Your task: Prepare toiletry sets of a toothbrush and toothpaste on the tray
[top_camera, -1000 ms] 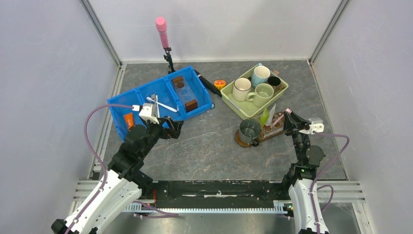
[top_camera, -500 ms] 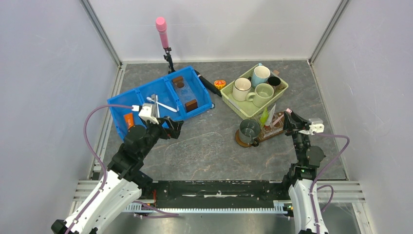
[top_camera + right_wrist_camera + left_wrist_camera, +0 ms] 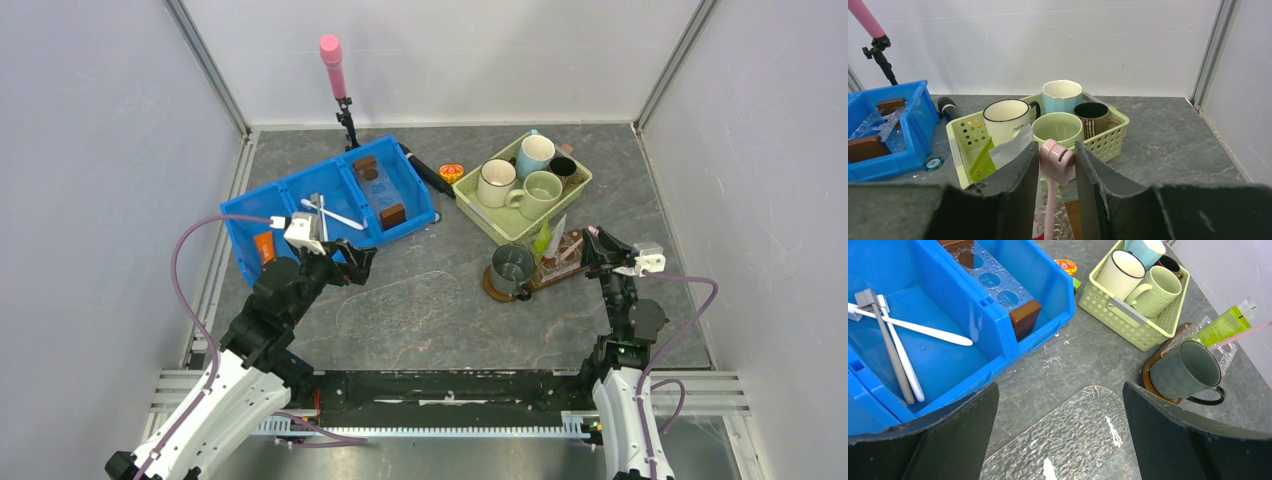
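Seen from above, the tray (image 3: pixel 1146 381) lies at about 3 o'clock from the middle of the tabletop (image 3: pixel 660 180), its long axis running from 8 to 2 o'clock. A grey-green mug (image 3: pixel 1185 371) stands upright on its 8 o'clock end. Next along, a clear container (image 3: pixel 1222 351) sits on the tray and carries a green tube (image 3: pixel 1224 326), tilted, together with a pink toothbrush (image 3: pixel 1057 161). The right hand (image 3: pixel 596 244) is at the tray's 2 o'clock end. Its two fingers stand either side of the toothbrush head and close against it, but whether they press on it or stand just clear cannot be told. The left hand (image 3: pixel 1060 386) hangs with fingers fully apart and nothing between them, above the near edge of the blue bin (image 3: pixel 998 325), which occupies the 10 o'clock quarter. The bin's middle compartment contains two white toothbrushes (image 3: pixel 923 332) and a grey-handled item (image 3: pixel 892 360), lying crossed. An orange tube (image 3: pixel 264 246) lies in the compartment at its 8 o'clock end. A pale green basket (image 3: pixel 1140 337) at 1 o'clock holds four mugs (image 3: pixel 1007 121). A clear textured mat (image 3: pixel 1073 435) lies flat on the tabletop at 6 o'clock from centre.
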Robot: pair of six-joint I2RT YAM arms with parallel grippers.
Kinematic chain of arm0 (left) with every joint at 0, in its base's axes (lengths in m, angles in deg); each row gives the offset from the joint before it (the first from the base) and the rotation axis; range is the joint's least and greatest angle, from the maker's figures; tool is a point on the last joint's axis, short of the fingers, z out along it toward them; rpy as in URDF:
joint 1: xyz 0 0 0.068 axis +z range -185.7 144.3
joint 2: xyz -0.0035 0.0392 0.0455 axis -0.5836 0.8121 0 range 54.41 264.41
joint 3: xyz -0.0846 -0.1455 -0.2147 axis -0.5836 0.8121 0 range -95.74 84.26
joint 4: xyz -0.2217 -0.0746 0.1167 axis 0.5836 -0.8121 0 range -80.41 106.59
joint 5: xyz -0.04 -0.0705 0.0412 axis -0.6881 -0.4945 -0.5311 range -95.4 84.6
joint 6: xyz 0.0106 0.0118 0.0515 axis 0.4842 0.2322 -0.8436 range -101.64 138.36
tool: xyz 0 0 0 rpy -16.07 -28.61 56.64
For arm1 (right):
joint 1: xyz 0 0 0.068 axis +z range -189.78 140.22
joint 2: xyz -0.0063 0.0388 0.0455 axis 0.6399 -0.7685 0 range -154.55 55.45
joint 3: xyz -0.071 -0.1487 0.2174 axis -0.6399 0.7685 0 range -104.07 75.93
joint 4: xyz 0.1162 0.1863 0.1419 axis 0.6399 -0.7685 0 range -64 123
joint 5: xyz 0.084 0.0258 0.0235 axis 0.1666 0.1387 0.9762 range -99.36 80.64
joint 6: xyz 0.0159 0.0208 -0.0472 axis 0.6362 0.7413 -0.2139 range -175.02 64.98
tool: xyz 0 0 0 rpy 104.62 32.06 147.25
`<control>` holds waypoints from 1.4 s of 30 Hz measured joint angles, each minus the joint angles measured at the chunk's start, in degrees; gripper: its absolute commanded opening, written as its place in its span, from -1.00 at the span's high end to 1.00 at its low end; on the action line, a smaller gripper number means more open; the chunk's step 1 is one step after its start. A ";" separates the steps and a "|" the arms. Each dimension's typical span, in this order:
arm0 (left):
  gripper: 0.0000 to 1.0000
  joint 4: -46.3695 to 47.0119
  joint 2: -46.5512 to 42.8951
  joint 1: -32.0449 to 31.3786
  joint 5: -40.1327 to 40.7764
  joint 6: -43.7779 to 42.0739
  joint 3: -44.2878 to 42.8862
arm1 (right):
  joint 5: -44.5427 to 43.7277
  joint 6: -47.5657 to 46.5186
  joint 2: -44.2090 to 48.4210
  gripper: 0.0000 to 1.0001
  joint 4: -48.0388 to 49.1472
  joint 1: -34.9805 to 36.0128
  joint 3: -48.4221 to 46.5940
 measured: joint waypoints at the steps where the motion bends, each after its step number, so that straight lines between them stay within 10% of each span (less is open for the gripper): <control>1: -0.99 0.02 0.00 0.00 0.00 0.02 0.00 | 0.00 0.00 0.00 0.21 -0.02 0.02 0.00; 32: -0.99 0.02 -0.22 0.00 -0.15 0.00 0.00 | -11.50 -5.22 13.14 -0.56 -19.85 0.02 -0.50; 42: -0.99 0.02 -0.07 0.00 -0.26 0.04 0.00 | -15.80 -9.57 11.87 -0.96 -29.83 0.02 -15.04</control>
